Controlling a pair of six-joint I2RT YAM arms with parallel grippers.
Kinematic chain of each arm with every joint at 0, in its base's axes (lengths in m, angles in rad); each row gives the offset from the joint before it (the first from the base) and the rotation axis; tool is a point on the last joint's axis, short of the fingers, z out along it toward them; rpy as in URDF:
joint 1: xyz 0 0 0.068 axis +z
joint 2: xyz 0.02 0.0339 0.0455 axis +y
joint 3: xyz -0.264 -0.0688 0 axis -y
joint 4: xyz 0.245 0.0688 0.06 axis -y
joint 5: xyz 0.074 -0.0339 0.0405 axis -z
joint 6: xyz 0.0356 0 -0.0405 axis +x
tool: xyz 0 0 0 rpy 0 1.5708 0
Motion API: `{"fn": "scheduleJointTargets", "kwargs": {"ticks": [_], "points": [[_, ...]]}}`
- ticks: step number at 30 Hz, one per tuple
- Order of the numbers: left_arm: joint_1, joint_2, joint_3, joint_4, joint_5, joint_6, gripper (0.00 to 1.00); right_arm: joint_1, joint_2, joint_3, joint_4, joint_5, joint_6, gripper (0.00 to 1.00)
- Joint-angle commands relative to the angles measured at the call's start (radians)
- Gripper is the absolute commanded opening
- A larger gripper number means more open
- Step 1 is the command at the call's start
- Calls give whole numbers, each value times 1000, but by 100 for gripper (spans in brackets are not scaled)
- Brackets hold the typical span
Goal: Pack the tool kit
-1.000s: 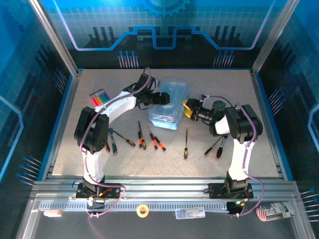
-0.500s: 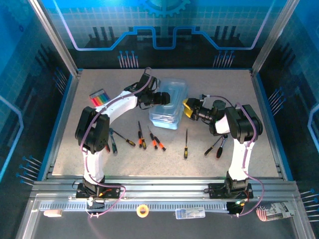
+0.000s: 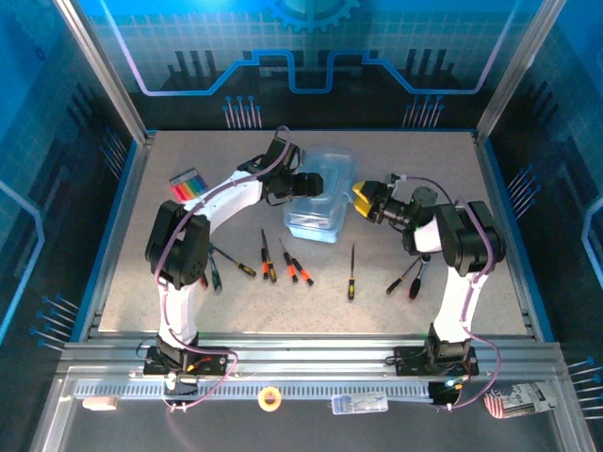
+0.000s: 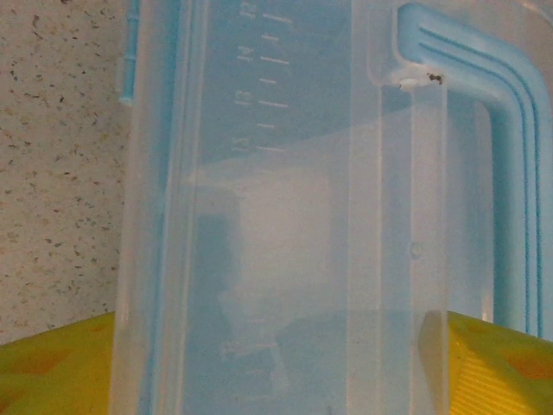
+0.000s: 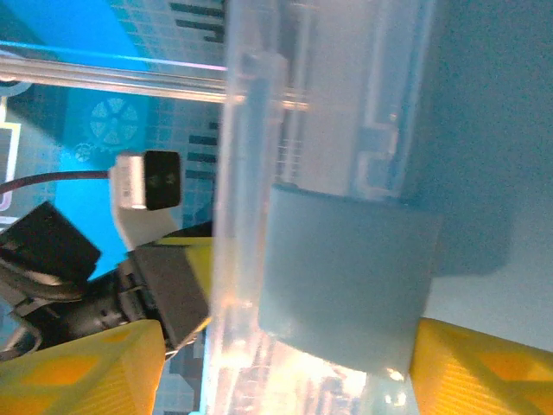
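Observation:
A clear plastic tool box [image 3: 318,193] with blue latches sits mid-table. My left gripper [image 3: 309,184] is at its left end, and in the left wrist view the yellow fingers [image 4: 52,367] stand open on both sides of the box wall [image 4: 285,173]. My right gripper [image 3: 361,198] is at the box's right end. Its fingers [image 5: 484,372] stand apart around a blue-grey latch [image 5: 346,277]: one touches the latch edge, the other is clear of the wall. Several screwdrivers [image 3: 267,256] lie loose in front of the box, one alone [image 3: 351,273] and two by the right arm [image 3: 407,275].
A small pack of coloured sticks [image 3: 187,182] lies at the left of the table. The raised blue table rim [image 3: 499,226] borders the right side. A tape roll [image 3: 270,398] and small packets rest on the near rail, outside the work surface.
The right gripper has moved a little up and away along the box's right end, and its fingers have narrowed slightly. The box has shifted slightly with it. The left gripper has stayed put.

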Motion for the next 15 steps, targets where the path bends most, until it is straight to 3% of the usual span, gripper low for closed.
{"fn": "scheduleJointTargets", "kwargs": {"ticks": [1,5,15], "points": [[9,105,-47,-207,-100,-2,79,-26,-30,-18,96,-33,-12,72],[9,103,-39,-214,-95,-5,78,-45,-53,-47,0,-10,-79,72],[2,75,-26,-218,-70,-14,78,-60,-274,-60,-545,114,-419,73]]}}
